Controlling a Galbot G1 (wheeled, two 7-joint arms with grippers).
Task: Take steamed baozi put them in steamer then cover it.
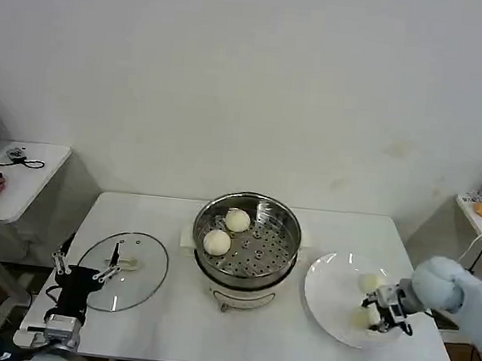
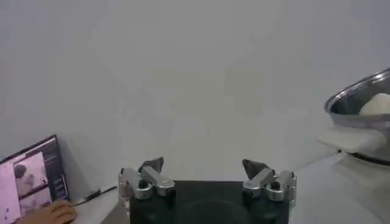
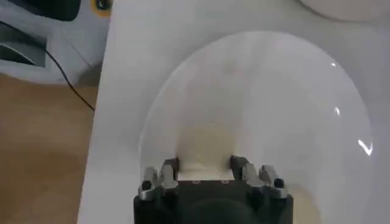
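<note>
Meanwhile right gripper (image 1: 381,315) clasps a round baozi (image 3: 204,148) on the plate (image 1: 329,287).

i see two cream-white round baozi (image 1: 226,231) on the shiny perforated steel tray of the silver steamer (image 1: 280,221) with its white base. two more cream buns (image 1: 371,283) lie on a flat white plate (image 1: 328,291). the clear glass lid (image 1: 142,278) has a whitish handle; the table (image 1: 167,327) is white.
</note>
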